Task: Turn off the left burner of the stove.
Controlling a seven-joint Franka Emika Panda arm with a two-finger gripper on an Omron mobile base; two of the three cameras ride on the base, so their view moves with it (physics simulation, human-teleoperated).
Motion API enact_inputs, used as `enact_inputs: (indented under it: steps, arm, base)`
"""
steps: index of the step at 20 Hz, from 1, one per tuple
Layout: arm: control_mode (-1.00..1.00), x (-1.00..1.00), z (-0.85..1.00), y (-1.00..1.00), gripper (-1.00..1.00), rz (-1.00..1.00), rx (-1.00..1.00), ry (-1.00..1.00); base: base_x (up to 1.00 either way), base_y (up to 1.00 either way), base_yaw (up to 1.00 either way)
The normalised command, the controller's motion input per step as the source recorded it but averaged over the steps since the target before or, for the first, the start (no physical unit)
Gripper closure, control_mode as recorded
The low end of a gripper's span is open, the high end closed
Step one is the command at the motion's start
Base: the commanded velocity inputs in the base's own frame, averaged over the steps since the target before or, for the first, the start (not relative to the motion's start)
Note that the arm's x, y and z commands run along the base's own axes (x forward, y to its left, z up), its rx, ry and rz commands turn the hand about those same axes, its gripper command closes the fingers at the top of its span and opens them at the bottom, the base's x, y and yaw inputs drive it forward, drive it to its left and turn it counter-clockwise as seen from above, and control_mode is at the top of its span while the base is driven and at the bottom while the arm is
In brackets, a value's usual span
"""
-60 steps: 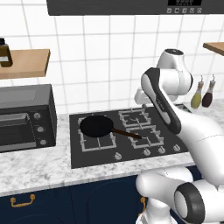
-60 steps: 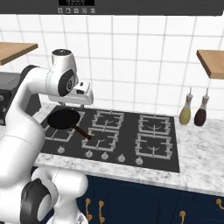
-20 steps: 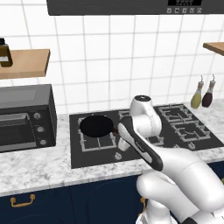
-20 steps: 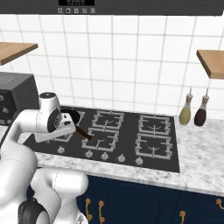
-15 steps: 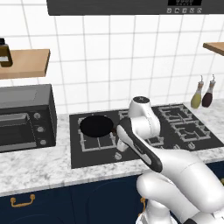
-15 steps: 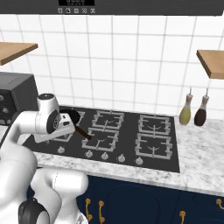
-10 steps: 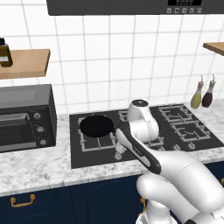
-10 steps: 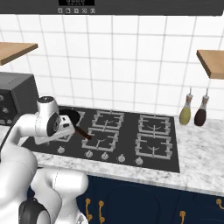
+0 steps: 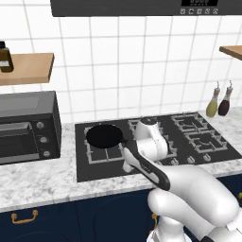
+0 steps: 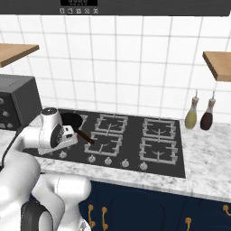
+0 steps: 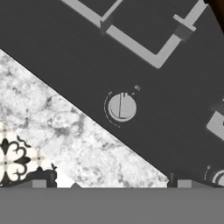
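Note:
The stove (image 9: pixel 198 156) is a black glass cooktop set in the marble counter. Its left burner (image 9: pixel 100 153) is a square grey grate, and a black frying pan (image 9: pixel 104 136) rests on it. My arm bends low over the stove's front left edge, with the hand (image 9: pixel 128 163) just right of the pan. In the hand view my gripper (image 11: pixel 108 181) is open, its fingertips (image 11: pixel 39 181) spread wide. It points down at a round silver knob (image 11: pixel 121 106) without touching it. The same knob row (image 10: pixel 108 161) lines the stove's front edge.
A black toaster oven (image 9: pixel 23 127) stands left of the stove. Two bottles (image 9: pixel 218 100) stand at the back right. Wooden shelves (image 9: pixel 26 68) hang at both sides under a range hood (image 9: pixel 142 5). The marble counter edge (image 11: pixel 52 127) lies just in front of the knob.
The arm has swung down from high over the stove's middle to low over its front left edge. In the last second it only sank slightly.

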Motion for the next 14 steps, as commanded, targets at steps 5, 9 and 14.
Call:
enact_inputs:
  steps: [5,9,14]
  arm:
    - [-1.0,0.15,-0.35,0.18,-1.0,0.0,0.0,0.01]
    - [-1.0,0.11,-0.24,0.13,-1.0,0.0,0.0,0.01]
    - [-1.0,0.15,-0.11,0.02,-1.0,0.0,0.0,0.0]
  base:
    - [0.0,0.0,0.0]
    - [0.0,0.0,0.0]
    - [0.0,0.0,0.0]
